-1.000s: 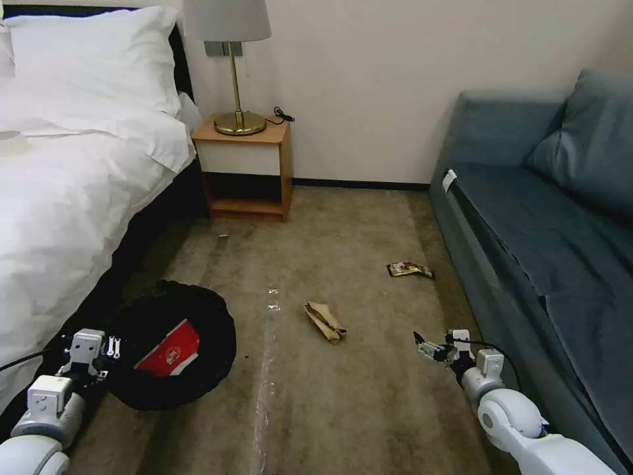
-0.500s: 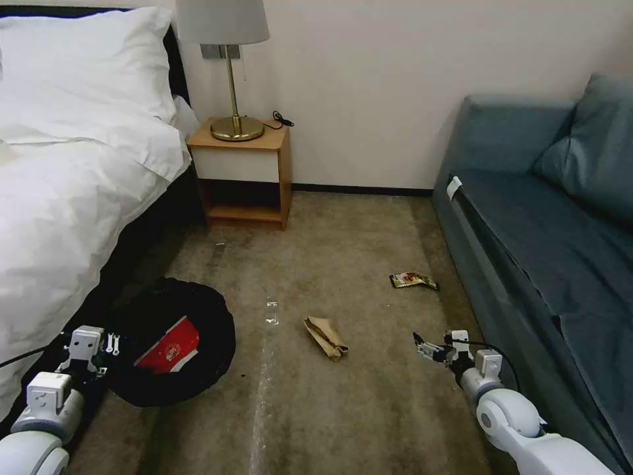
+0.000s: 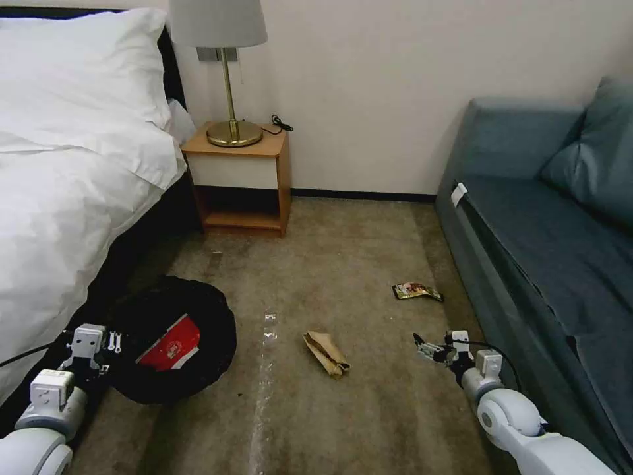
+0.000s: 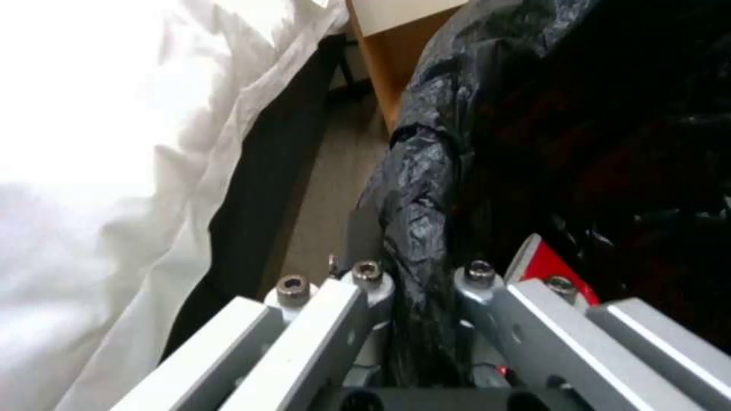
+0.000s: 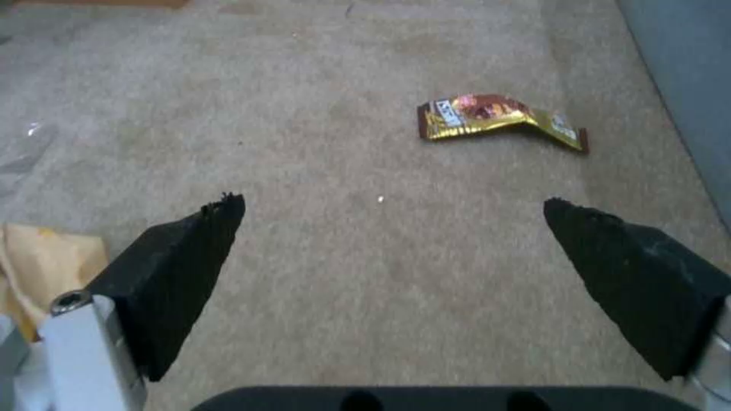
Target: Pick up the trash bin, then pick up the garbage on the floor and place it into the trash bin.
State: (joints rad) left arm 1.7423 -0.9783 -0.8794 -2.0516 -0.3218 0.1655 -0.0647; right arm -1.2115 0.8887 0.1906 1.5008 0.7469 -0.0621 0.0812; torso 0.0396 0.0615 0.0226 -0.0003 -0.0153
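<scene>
L gripper (image 4: 415, 285) clamped on bin (image 3: 173, 340) rim, red packet (image 3: 170, 344) inside. R gripper (image 5: 392, 228) wide open, empty, over carpet. Step: collecting litter. Next: reach paper bag (image 3: 325, 353) or wrapper (image 5: 499, 119).

Even, soft indoor light, no hard shadows. Blown-out white on bedsheet (image 4: 84, 114) in left wrist view; fg gripper parts blurred in both wrist views.

You see white rounded arms, boxy silver wrists and black cables. The right gripper (image 5: 392, 211) has black wedge fingers (image 5: 183, 257); hex-head screws stud the left gripper (image 4: 422, 279).
</scene>
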